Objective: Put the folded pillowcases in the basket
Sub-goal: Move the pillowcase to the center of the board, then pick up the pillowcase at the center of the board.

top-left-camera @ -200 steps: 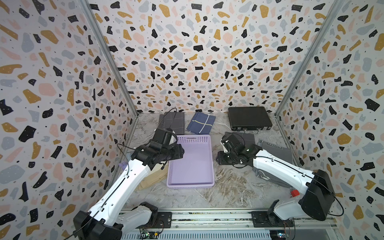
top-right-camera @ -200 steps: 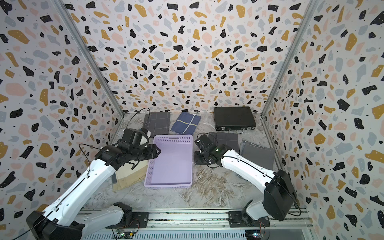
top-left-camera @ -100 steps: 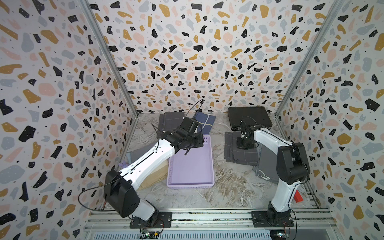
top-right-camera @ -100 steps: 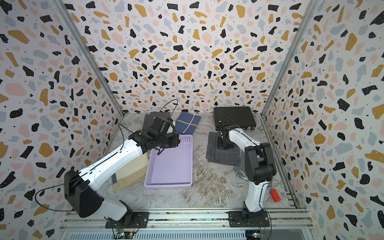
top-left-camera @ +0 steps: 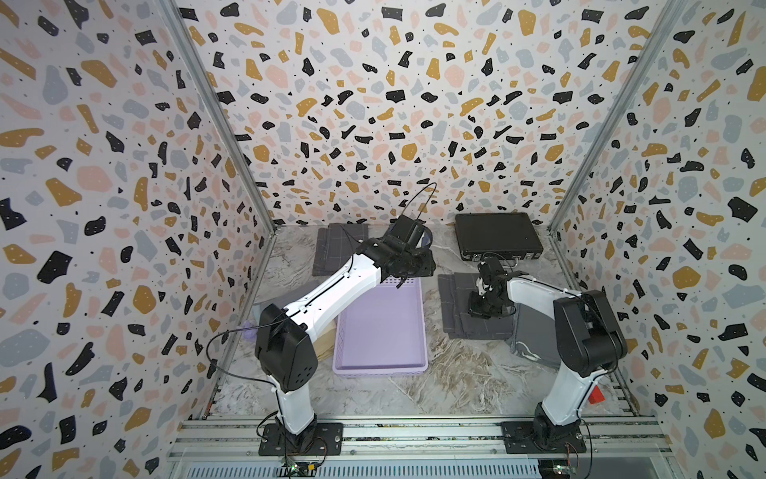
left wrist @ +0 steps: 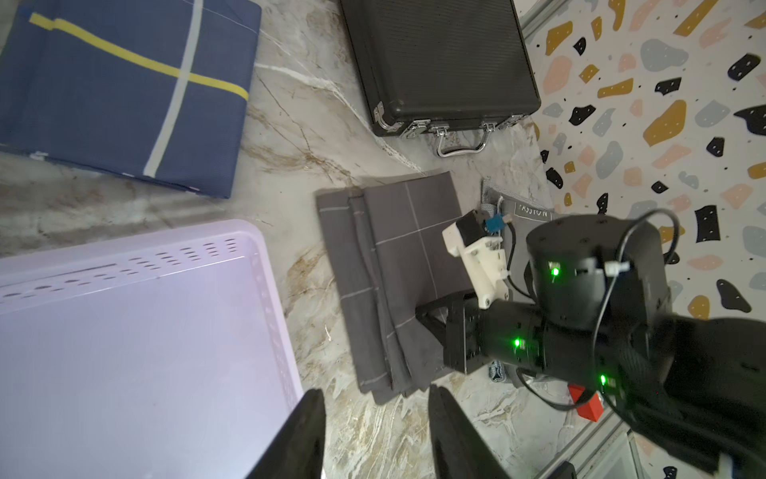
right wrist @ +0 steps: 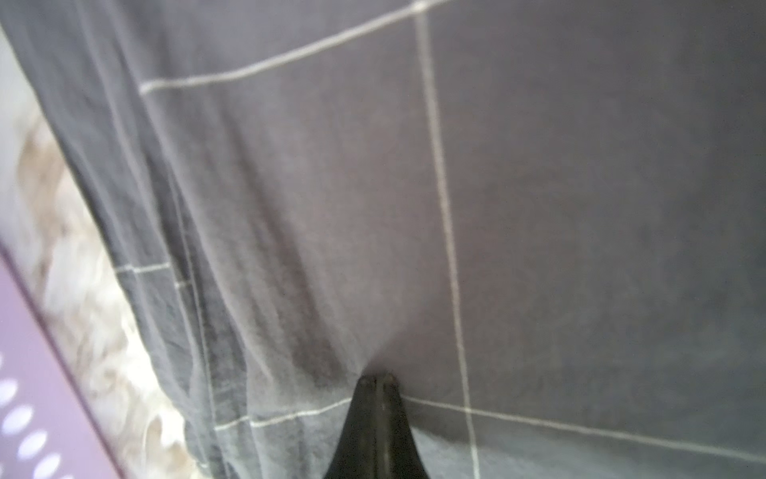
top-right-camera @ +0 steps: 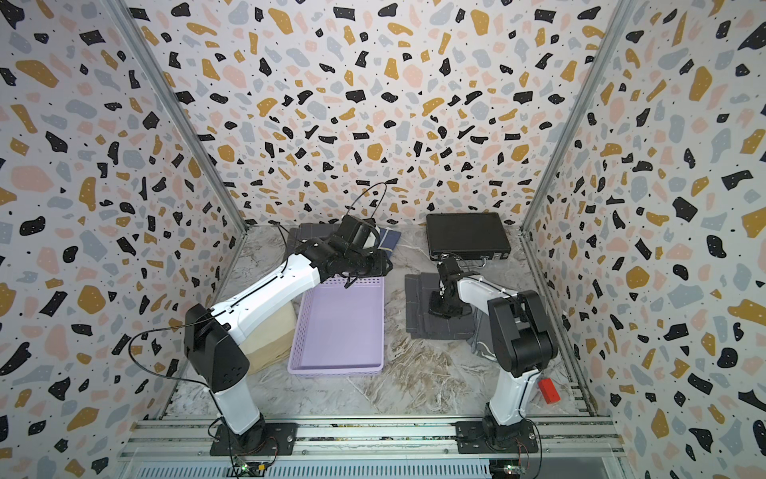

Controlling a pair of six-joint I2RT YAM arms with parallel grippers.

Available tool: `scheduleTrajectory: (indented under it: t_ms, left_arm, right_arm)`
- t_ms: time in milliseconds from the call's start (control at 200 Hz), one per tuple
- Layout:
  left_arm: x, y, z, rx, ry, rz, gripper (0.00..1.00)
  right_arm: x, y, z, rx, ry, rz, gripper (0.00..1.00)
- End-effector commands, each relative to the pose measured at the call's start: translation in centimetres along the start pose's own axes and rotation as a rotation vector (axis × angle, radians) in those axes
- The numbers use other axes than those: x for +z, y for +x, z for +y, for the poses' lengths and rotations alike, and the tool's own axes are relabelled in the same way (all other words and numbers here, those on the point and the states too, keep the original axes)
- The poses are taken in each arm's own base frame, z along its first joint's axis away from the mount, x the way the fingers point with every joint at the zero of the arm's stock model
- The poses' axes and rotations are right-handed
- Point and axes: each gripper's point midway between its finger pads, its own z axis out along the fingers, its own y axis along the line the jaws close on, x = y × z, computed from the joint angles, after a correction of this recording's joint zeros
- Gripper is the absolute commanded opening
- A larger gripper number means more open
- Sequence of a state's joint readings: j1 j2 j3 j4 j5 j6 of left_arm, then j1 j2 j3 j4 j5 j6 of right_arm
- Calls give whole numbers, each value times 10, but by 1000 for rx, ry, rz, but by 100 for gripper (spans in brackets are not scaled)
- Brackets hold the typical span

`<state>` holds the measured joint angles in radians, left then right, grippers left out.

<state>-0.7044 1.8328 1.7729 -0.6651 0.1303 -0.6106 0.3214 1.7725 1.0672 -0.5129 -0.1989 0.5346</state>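
On the marble bench (top-left-camera: 435,385) the soft, limp pillowcase (top-left-camera: 456,323) lay beside the basket (top-left-camera: 379,369), right tool (right wrist: 376,379) pinched shut on its top layer, though a folded edge seemed a safer hold, left tool (left wrist: 373,414) half-open, empty

matt grey cloth pillowcase (left wrist: 398,265), smooth lavender plastic basket (left wrist: 124,265)
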Motion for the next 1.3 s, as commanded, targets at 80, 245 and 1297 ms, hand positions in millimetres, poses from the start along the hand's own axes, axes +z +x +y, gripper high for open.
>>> scheduleTrajectory:
  t_ms: [80,245,1297]
  left_arm:
    - [35,24,-5,64,-80,107,57]
    - [57,40,4,44,-170,146,60]
    - [125,62,7,-57,-208,219,61]
  right_arm:
    - [-19,34,11,70,-66,60,0]
    - [-69,12,16,54,-38,-73,0]
    - [-7,-48,-92,291,226,-39,0]
